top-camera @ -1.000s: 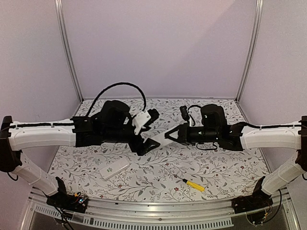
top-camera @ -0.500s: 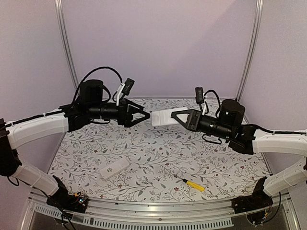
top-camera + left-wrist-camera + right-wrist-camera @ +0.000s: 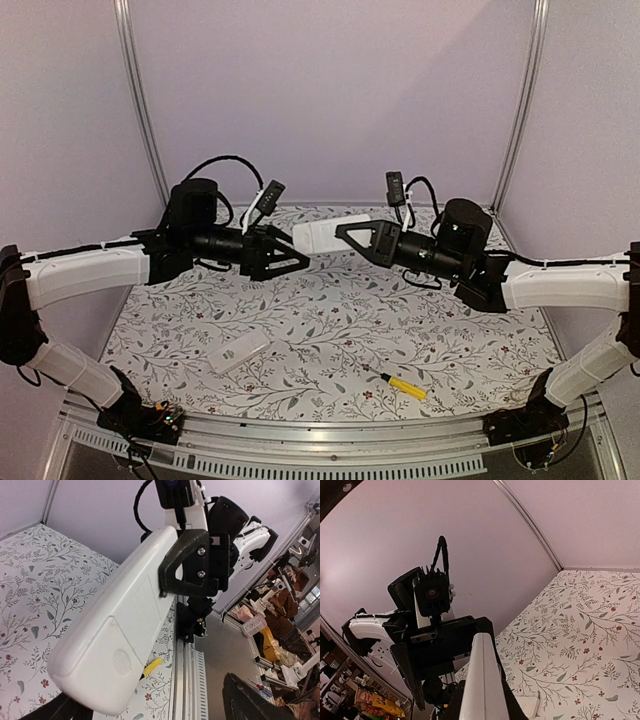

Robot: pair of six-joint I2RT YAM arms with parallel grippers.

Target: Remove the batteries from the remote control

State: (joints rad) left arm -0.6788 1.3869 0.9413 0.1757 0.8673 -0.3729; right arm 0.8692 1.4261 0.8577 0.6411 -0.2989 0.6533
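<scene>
above the floral table (image 3: 330, 320), toward its far edge, the right gripper (image 3: 345, 233) pinches the remote control (image 3: 322, 236) aloft while the left gripper (image 3: 300, 258) hangs spread just beside its free end; no batteries show, so the unloading seems all ahead.

Remote control (image 3: 115, 625): smooth matt plastic (frame rail (image 3: 320, 432): metal).

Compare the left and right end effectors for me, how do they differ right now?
The right end effector is shut on the white remote; the left end effector is open and empty. In the top view the right end effector sits slightly higher than the left end effector, whose tips lie just below the remote's free end. Both are black, raised above the table and aimed at each other.
</scene>
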